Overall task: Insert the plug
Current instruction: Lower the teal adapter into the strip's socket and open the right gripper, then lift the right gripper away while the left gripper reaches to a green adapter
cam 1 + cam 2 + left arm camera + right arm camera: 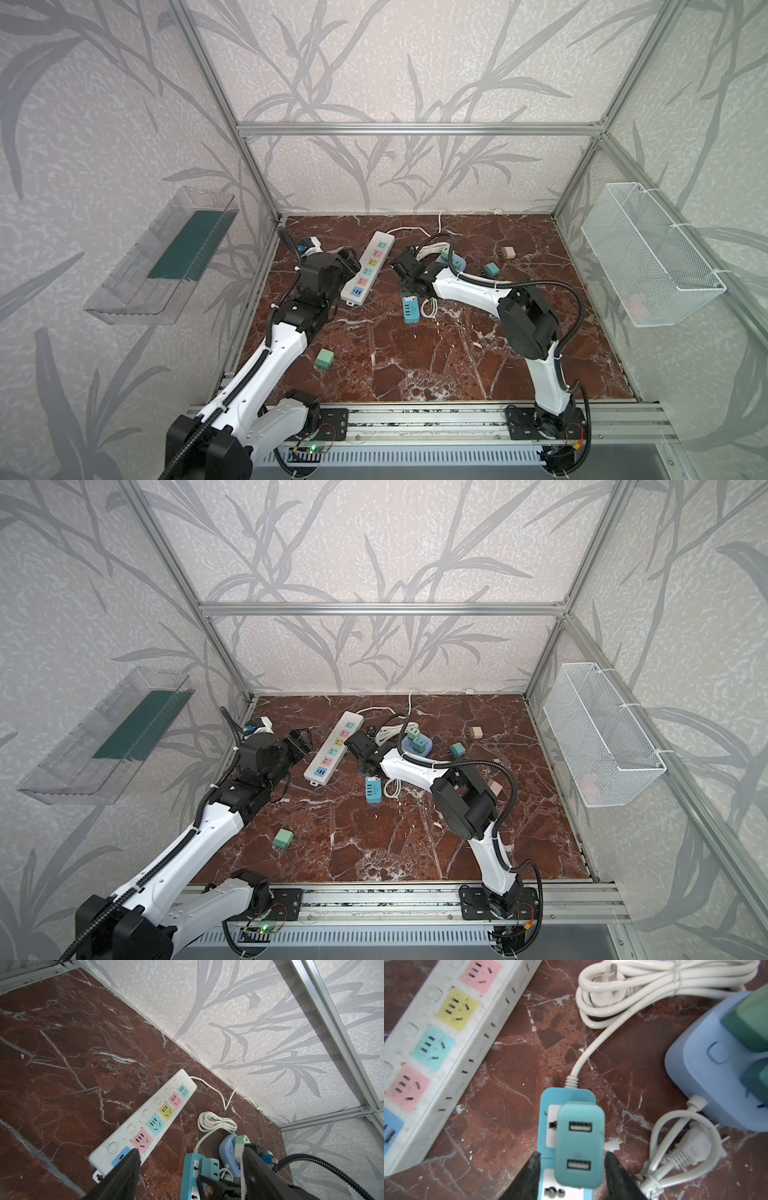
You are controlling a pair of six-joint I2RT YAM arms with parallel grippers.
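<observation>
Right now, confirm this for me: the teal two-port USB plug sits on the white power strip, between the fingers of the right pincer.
Not right: the strip is wrong. The teal two-port USB plug sits on the small blue power strip, not the white power strip, between the fingers of the right pincer. The right wrist view shows it.

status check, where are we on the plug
Left tool open, empty, by white strip. Right tool open, straddling teal plug. Plug sits on blue strip, seating depth unclear. Bundled white cord close alongside, not blocking.
</observation>
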